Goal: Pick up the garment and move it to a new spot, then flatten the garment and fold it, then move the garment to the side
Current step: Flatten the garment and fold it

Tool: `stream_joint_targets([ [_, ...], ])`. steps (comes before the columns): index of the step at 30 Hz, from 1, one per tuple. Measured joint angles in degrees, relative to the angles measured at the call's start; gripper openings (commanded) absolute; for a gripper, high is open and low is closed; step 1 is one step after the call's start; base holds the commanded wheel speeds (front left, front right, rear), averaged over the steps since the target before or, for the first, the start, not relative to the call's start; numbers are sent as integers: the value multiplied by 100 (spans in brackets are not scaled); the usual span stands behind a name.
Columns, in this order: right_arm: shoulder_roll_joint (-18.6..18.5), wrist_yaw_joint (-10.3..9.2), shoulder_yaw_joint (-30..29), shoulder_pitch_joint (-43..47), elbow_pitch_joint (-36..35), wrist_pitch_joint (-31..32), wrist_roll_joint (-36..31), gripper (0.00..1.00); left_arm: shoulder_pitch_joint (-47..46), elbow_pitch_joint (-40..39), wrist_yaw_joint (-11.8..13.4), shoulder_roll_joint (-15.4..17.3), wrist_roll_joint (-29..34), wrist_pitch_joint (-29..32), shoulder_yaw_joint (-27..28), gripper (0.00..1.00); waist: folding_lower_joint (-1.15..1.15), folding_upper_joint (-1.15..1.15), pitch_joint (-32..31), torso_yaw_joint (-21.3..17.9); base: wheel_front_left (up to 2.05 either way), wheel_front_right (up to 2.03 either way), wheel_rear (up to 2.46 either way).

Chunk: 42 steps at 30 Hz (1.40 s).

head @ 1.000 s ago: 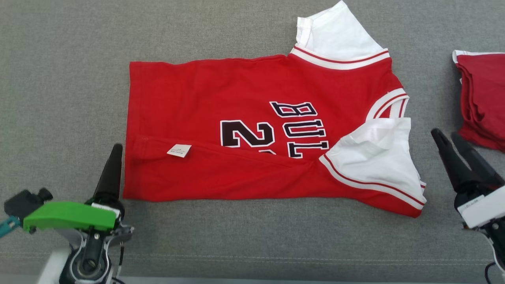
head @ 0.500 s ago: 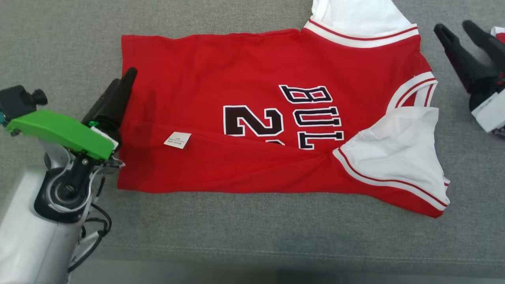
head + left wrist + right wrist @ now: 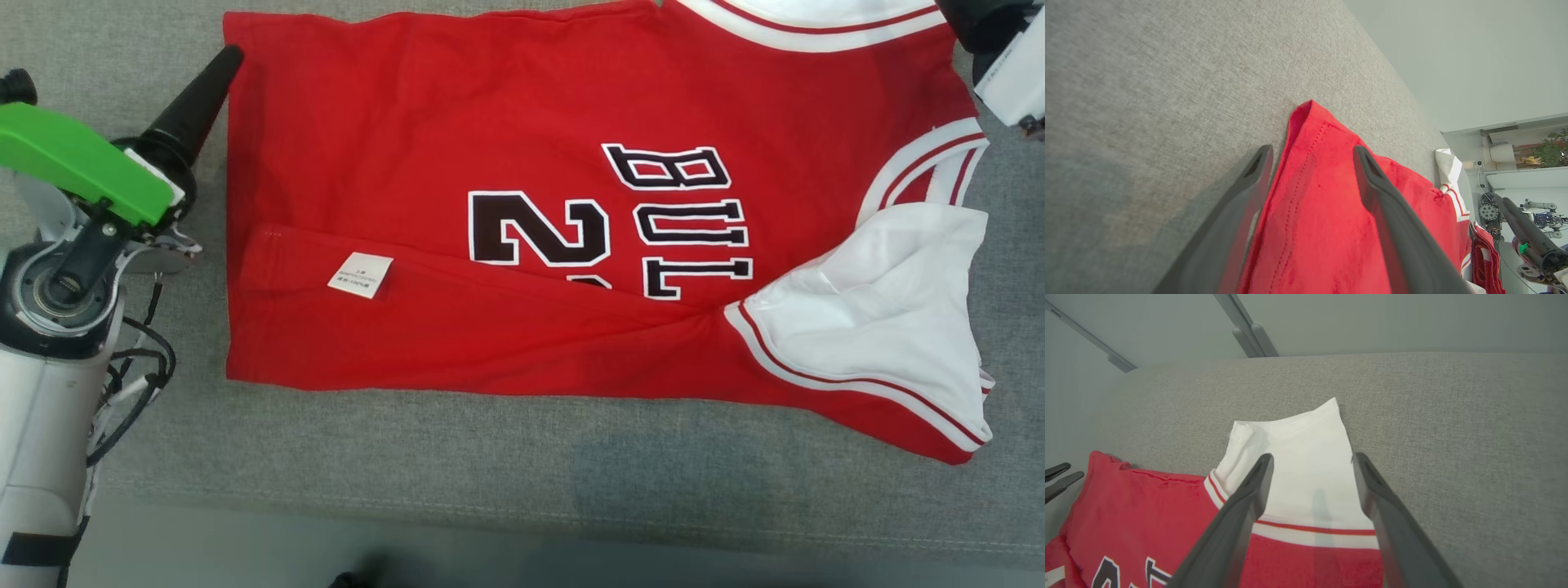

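The red Bulls jersey (image 3: pixel 457 122) lies flat on the grey upholstered surface (image 3: pixel 408 474), filling the upper and middle of the head view. Its long axis runs left to right across that frame, with the hem at the left and the white sleeves at the right. The lower long edge is already turned up over the body, so the care label (image 3: pixel 360 274) and the lower sleeve (image 3: pixel 882 310) lie on top. The upper long edge is still a single open span, and both arms sit along it. The left gripper (image 3: pixel 1312 151) is at the upper left of the head view. In its wrist view its jaws stand apart and straddle the hem corner (image 3: pixel 1306 110), one finger over bare grey fabric and the other over red cloth, and the corner lies straight ahead of the tips. The right gripper (image 3: pixel 1312 456) is at the upper right corner of the head view. Its jaws are also apart, spread over the upper white sleeve (image 3: pixel 1298 428) just past the red-and-white trim. Each arm is nearest its own end of that edge, left at the hem and right at the shoulder. The next move probably depends on both pinching the edge and carrying it across the short axis. I cannot tell whether either finger touches the cloth.
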Motion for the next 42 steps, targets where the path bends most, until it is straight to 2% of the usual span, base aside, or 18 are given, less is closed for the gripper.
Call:
stream_joint_targets([
  [5,282,0,172,-692,103,212,-86,100,-307,174,199,13,-513,356,353,100,0,0,193,-21,0,0,0],
  [10,476,0,349,-1148,249,385,-90,100,-576,371,383,303,-691,691,553,100,0,0,374,-117,0,0,0],
  [17,570,10,367,-1628,539,428,-145,100,-850,483,421,573,-1027,1149,759,100,0,0,645,-356,0,0,0],
  [24,597,64,354,-1660,889,367,-187,100,-1031,459,421,748,-1074,1582,671,100,0,0,755,-499,0,0,0],
  [25,606,77,356,-1660,951,341,-189,100,-1042,464,421,781,-1074,1640,636,92,0,0,754,-508,0,0,0],
  [26,616,78,360,-1659,1010,326,-189,100,-1053,460,421,817,-1073,1703,587,93,0,0,744,-511,0,0,0],
  [27,622,79,364,-1660,1037,327,-189,100,-1068,458,421,861,-1072,1783,535,100,0,0,731,-513,0,0,0],
  [37,722,213,367,-1798,1335,242,-188,100,-1090,350,421,1094,-1012,2329,223,100,0,0,649,-505,0,0,0],
  [38,731,213,376,-1798,1360,227,-188,100,-1089,341,421,1107,-1009,2372,188,97,0,0,639,-504,0,0,0],
  [39,738,220,381,-1801,1385,226,-188,100,-1088,333,420,1111,-1000,2388,168,79,0,0,630,-502,0,0,0],
  [40,744,242,387,-1804,1413,226,-188,100,-1088,330,420,1111,-996,2429,157,79,0,0,620,-501,0,0,0],
  [42,747,261,394,-1815,1464,225,-188,100,-1088,324,420,1112,-979,2477,120,42,0,0,603,-497,0,0,0],
])
